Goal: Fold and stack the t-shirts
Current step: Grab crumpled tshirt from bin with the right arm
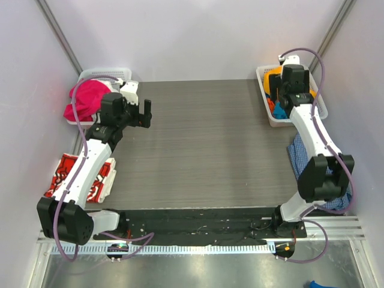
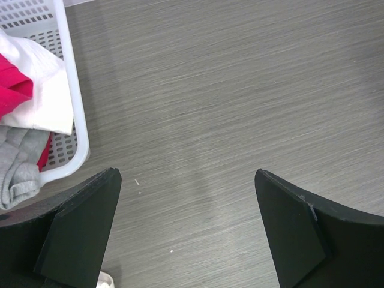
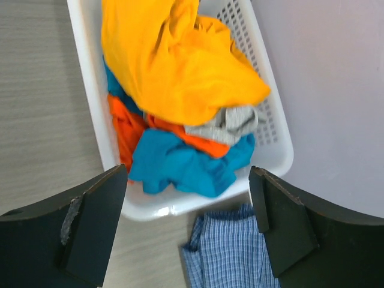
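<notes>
The orange-yellow t-shirt lies crumpled on top of a pile in the white basket at the table's far right; it also shows in the top view. My right gripper is open and empty, hovering above that basket's near end. The red t-shirt with white lettering lies folded at the table's left edge. My left gripper is open and empty above bare table near the far left; its fingers hold nothing.
The right basket also holds blue, orange and grey clothes. A blue checked cloth lies just in front of it. A white basket at far left holds a pink garment, white and grey cloth.
</notes>
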